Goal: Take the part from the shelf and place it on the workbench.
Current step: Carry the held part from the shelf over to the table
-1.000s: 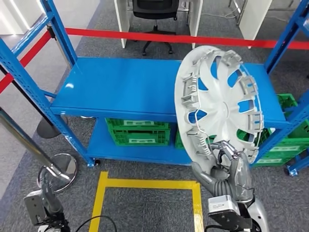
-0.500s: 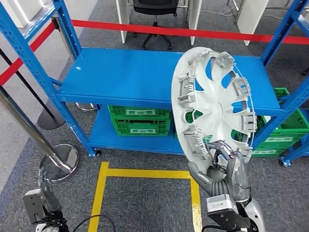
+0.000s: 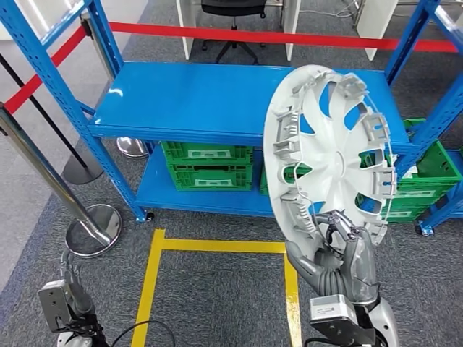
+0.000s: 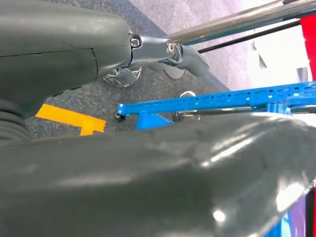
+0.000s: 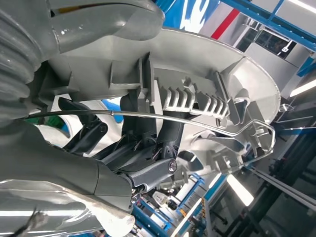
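My right hand (image 3: pixel 343 249) grips the part (image 3: pixel 328 148), a silver-grey wheel cover, by its lower rim; fingers curled around the rim and the wire ring, seen close in the right wrist view (image 5: pixel 149 163). Part is held upright, inner ribbed side toward me, in the air in front of the blue shelf (image 3: pixel 197 101), not touching it. Top shelf board is bare where it shows. Green crates (image 3: pixel 210 165) sit on the lower level, red tape barrier (image 3: pixel 218 34) behind.

My left hand (image 4: pixel 178 52) hangs low by my side, near the floor and a chrome post base (image 3: pixel 92 231); one finger sticks out straight, holding nothing as far as I see, but spread or closed I cannot tell.

Progress, my guess: pick is done, part is off the shelf and secure. Left to do: turn away, walk to the workbench, set the part down, let go. Yellow floor marking (image 3: pixel 218 247) just ahead of my feet.
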Available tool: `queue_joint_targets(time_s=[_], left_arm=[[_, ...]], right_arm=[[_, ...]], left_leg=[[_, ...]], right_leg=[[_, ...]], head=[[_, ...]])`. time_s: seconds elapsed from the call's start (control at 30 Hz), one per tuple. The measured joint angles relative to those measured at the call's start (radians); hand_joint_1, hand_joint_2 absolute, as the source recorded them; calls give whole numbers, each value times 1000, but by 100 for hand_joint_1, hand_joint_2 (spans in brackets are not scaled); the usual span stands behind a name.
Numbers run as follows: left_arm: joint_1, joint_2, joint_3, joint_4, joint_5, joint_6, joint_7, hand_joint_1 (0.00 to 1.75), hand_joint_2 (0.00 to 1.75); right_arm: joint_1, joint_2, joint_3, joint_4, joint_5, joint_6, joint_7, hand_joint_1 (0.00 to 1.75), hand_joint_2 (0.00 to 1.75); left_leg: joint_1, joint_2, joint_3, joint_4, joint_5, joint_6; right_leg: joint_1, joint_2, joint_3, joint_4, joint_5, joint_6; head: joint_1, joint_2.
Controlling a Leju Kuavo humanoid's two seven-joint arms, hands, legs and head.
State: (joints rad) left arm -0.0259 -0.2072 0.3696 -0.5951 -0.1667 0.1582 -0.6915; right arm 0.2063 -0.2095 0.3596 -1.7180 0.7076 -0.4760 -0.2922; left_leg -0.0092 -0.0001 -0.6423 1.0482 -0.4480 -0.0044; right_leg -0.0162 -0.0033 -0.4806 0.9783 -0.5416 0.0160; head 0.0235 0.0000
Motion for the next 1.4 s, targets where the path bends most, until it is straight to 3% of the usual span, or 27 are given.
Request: queue_joint_targets(time_s=[0.1,0.13,0.17,0.2,0.27,0.33,0.43,0.5,0.6,0.67,0.7,0.8,0.87,0.93,1.0,1.03,1.1,1.17,1.2,1.23,1.3,1.33,1.4], left_arm=[[4,0,0,0,7,-1,0,0,0],[6,0,0,0,10,-2,0,0,0],[8,0,1,0,13,-3,0,0,0],[8,0,1,0,15,-3,0,0,0],[8,2,2,0,18,-2,0,0,0],[9,5,2,0,20,0,0,0,0],[7,7,4,0,18,11,0,0,0],[2,12,6,4,-3,38,3,0,0],[-15,29,3,52,-95,125,60,0,0],[-23,49,-15,117,-187,203,151,0,0],[-25,59,-28,152,-228,237,196,0,0],[-25,78,-59,232,-273,260,289,0,0],[-21,87,-68,276,-273,237,349,0,0],[-9,92,-74,310,-271,220,393,0,0],[2,95,-76,332,-267,211,409,0,0],[4,96,-77,341,-265,205,417,0,0],[5,96,-77,357,-255,179,457,0,0],[8,95,-77,371,-240,142,533,0,0],[10,94,-77,376,-235,125,572,0,0],[12,93,-76,380,-232,109,604,0,0],[14,90,-75,385,-226,80,646,0,0],[15,88,-74,386,-223,68,657,0,0],[16,85,-73,389,-220,54,669,0,0]], right_arm=[[1,0,1,2,-8,1,-2,175,175],[1,1,1,2,-12,1,-4,175,175],[1,1,1,4,-14,0,-5,175,175],[0,2,1,4,-17,-1,-6,175,175],[-1,6,1,5,-18,-2,-6,175,175],[-5,10,1,6,-18,-3,-6,175,175],[-13,16,1,8,-21,-5,-9,175,175],[-21,18,1,12,-27,-4,-14,175,175],[-35,21,4,25,-36,5,-25,175,175],[-44,27,5,39,-39,15,-31,175,175],[-50,29,6,45,-39,20,-32,175,175],[-62,40,7,60,-39,26,-33,175,175],[-66,50,8,66,-38,25,-33,175,175],[-66,58,9,70,-38,24,-34,175,175],[-66,64,8,72,-38,24,-33,175,175],[-67,68,7,72,-38,24,-33,175,175],[-69,74,7,74,-38,25,-33,175,175],[-70,79,7,79,-37,31,-34,175,175],[-71,82,7,82,-36,36,-33,175,175],[-72,85,6,84,-32,42,-31,175,175],[-77,91,6,88,-19,52,-25,175,175],[-79,92,7,89,-12,55,-22,175,175],[-83,94,7,92,-2,58,-19,175,175]], left_leg=[[6,0,-59,180,-113,-16],[8,0,-72,230,-130,-18],[8,0,-70,246,-128,-18],[9,0,-50,223,-107,-16],[6,-1,24,97,-49,-2],[1,-1,78,-7,-23,12],[-1,-1,86,-43,-24,21],[6,1,88,-61,-19,31],[9,2,83,-67,-12,40],[9,2,81,-63,-12,39],[10,2,80,-61,-13,38],[12,1,76,-44,-20,26],[8,0,65,-32,-21,13],[7,-1,56,-28,-18,4],[9,0,47,-6,-37,-5],[10,-1,31,31,-62,-10],[13,-1,-21,158,-128,-17],[14,-1,-58,254,-158,-18],[13,-1,-54,249,-145,-15],[13,-1,-33,207,-115,-11],[8,-1,30,76,-50,4],[6,-2,53,25,-33,10],[1,-2,64,-15,-33,16]], right_leg=[[1,-3,-15,2,15,-14],[1,-3,-20,4,18,-15],[2,-3,-25,6,20,-15],[3,-3,-28,9,21,-15],[6,-2,-31,13,21,-14],[8,-2,-37,16,23,-8],[7,-2,-48,17,27,7],[8,-1,-67,44,4,15],[4,1,-149,212,-77,26],[0,1,-188,293,-90,33],[-2,1,-183,280,-69,36],[-9,1,-98,101,21,42],[-8,4,-72,46,27,36],[-7,7,-76,46,27,24],[-10,6,-77,44,31,12],[-11,4,-78,42,33,6],[-10,1,-79,42,34,-1],[-7,1,-80,42,34,-3],[-5,1,-79,42,34,-3],[-4,2,-78,42,34,-3],[-1,3,-77,43,34,-2],[1,4,-80,44,35,0],[2,3,-89,45,39,8]], head=[[-4,0],[-4,0],[-4,0],[-4,0],[-4,0],[-3,0],[-3,0],[-1,0],[3,0],[3,0],[3,0],[4,0],[4,0],[2,0],[-1,0],[-3,0],[-6,0],[-6,0],[-6,0],[-6,0],[-6,0],[-6,0],[-6,0]])
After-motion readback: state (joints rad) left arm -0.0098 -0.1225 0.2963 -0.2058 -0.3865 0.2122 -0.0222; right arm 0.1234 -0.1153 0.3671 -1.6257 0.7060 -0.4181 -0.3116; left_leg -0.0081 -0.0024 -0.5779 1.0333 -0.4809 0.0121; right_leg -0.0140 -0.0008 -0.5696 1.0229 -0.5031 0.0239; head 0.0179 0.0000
